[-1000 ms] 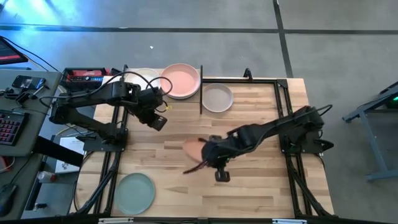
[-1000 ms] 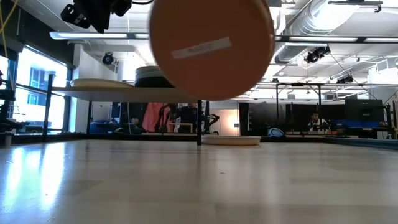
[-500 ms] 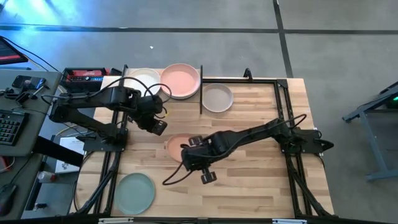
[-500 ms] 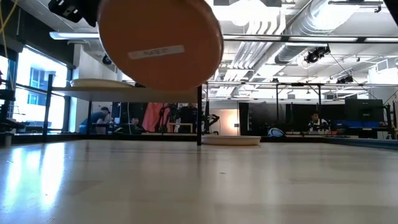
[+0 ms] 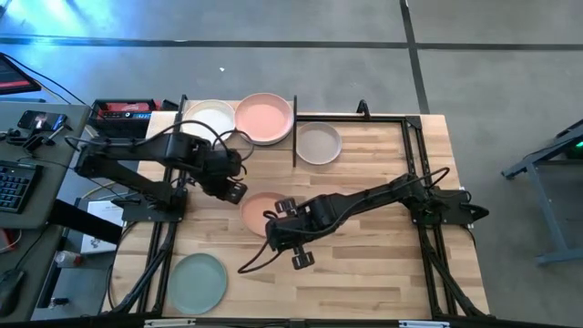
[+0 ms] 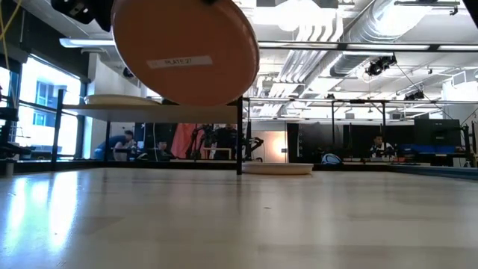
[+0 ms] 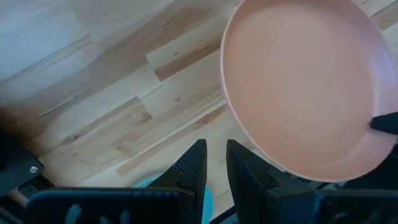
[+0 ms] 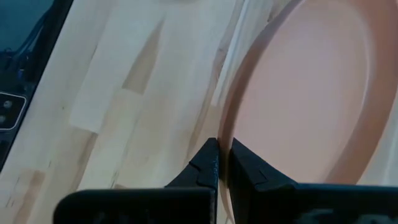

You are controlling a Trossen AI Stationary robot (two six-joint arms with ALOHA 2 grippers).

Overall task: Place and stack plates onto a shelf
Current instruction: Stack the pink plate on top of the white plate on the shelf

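**Right gripper carried a terracotta plate toward the left arm**

Right gripper (image 5: 293,239) was clamped shut on the rim of the terracotta plate (image 5: 260,212), which hung clear of the table (image 5: 383,264), tilted with its labelled underside showing in the low view. The left gripper (image 5: 235,189) hovered just beside the plate's far-left edge, its fingers (image 7: 194,167) parted only a little and holding nothing.

On the shelf (image 5: 293,132) at the far side sat a pink plate (image 5: 265,118) and a white plate (image 5: 211,117). A beige-grey plate (image 5: 319,143) lay to the right of the shelf's black post; whether it rested on the board or on the table could not be told. A sage green plate (image 5: 199,281) waited on the table at the near left.

The step looked like a handover, or a carry toward the shelf. Next, the left gripper would need to open wider, meet the rim and close before the right one let go.
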